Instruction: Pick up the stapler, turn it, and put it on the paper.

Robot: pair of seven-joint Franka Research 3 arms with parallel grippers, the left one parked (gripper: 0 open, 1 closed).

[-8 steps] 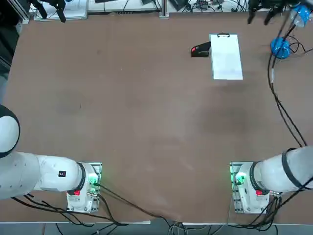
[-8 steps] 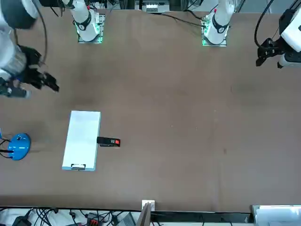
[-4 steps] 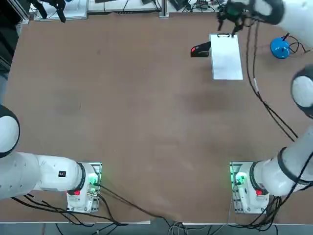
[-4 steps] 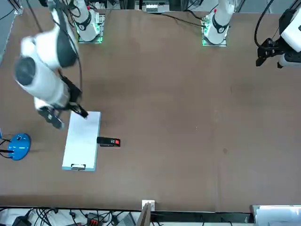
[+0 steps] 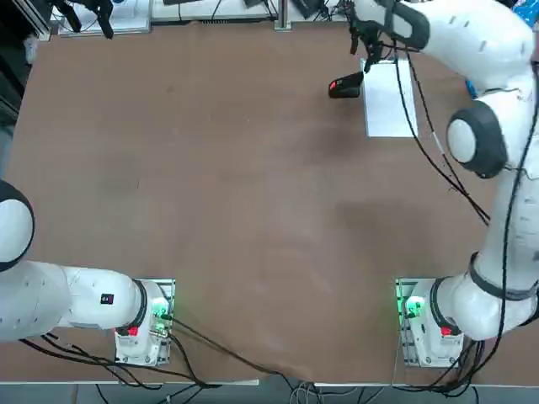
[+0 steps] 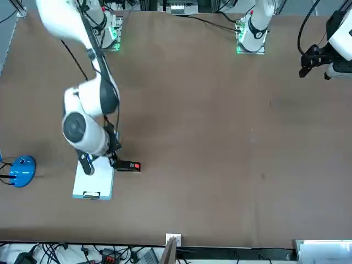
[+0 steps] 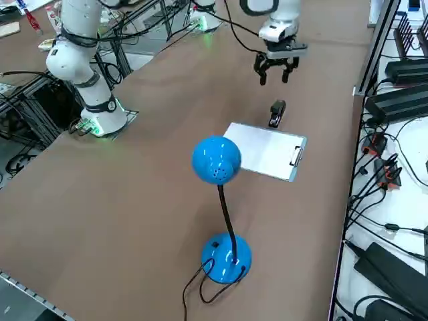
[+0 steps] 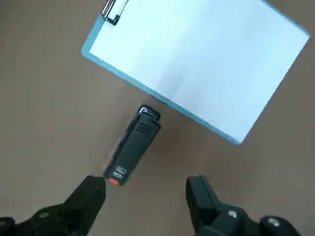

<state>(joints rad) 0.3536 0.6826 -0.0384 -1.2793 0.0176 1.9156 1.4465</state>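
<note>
The right hand (image 8: 145, 196) hangs above the brown counter (image 5: 253, 185) with its fingers spread wide and nothing between them, poised over the red-marked end of the stapler (image 8: 133, 146). The stapler lies flat on the counter, its other end nearly touching a long edge of the paper (image 8: 202, 59), whose dark metal clip (image 8: 112, 11) sits at one short edge. No readable writing shows on either; a blue lamp (image 7: 217, 160) stands near the paper.
</note>
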